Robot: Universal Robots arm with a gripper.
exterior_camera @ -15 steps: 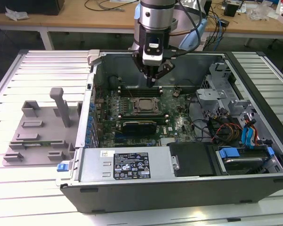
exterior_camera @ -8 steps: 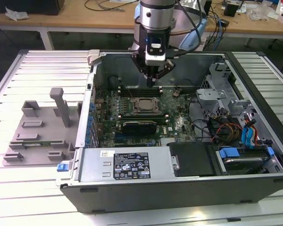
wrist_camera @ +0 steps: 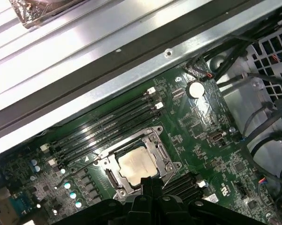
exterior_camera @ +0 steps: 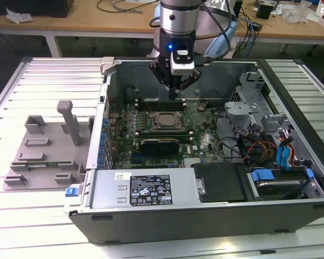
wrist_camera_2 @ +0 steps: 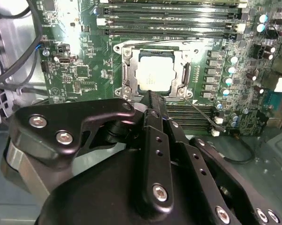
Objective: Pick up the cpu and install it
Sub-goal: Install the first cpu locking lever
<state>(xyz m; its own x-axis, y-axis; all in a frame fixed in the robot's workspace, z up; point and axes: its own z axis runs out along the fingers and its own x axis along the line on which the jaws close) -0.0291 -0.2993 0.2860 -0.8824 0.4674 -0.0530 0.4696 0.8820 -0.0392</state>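
The cpu (exterior_camera: 166, 121) is a square chip with a shiny silver top. It lies flat inside the silver socket frame (exterior_camera: 151, 123) on the green motherboard (exterior_camera: 202, 132) of the open computer case. Both wrist views show the cpu (wrist_camera_2: 155, 70) (wrist_camera: 138, 164) seated in the socket. My gripper (exterior_camera: 174, 96) hangs above the board, just behind the socket and apart from the chip. Its black fingers (wrist_camera_2: 150, 101) are pressed together with nothing between them, and their tips (wrist_camera: 150, 182) point toward the socket's edge.
A grey plastic tray (exterior_camera: 43, 156) with slots lies on the slatted table at the exterior view's left. Memory slots (wrist_camera_2: 169, 14) run behind the socket. The power supply (exterior_camera: 151, 189), drive bays (exterior_camera: 280, 183) and loose cables (exterior_camera: 253, 148) fill the case's front and right.
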